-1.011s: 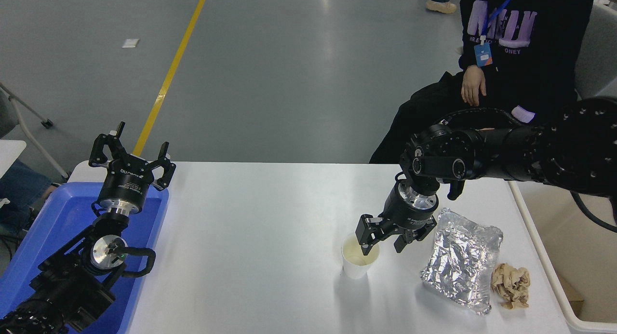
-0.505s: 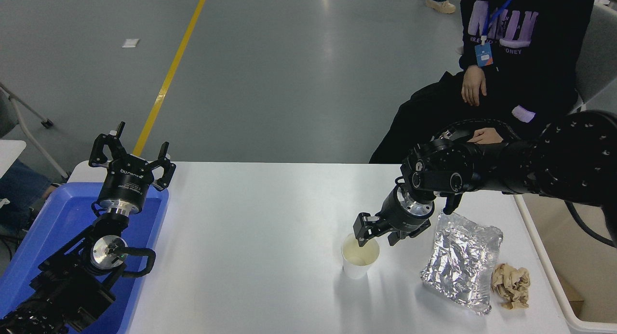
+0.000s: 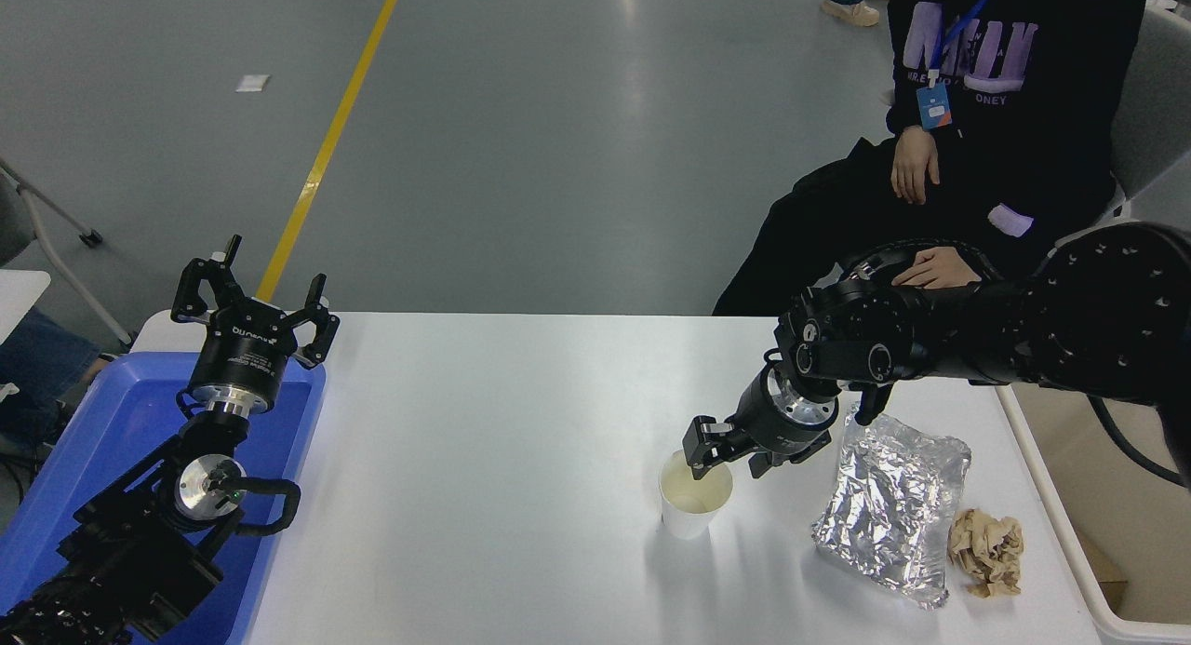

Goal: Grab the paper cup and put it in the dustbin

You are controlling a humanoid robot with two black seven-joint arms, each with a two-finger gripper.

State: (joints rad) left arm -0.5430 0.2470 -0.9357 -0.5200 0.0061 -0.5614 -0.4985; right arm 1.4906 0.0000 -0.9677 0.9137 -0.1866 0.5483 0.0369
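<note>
Paper cup [image 3: 693, 499] upright on white surface [image 3: 502, 459], right of centre, cream inside visible. Right end effector [image 3: 724, 448] at cup's far rim, one finger over the mouth; fingers set fairly wide, grip on rim not confirmable. Foil pouch [image 3: 889, 505] just right of cup, crumpled brown paper ball [image 3: 986, 550] beside that. Dustbin [image 3: 1070, 533] at surface's right edge, well apart from cup. Left end effector [image 3: 253, 310] parked lower left over blue tray [image 3: 84, 440], fingers spread wide. Person seated at far right [image 3: 986, 114].
</note>
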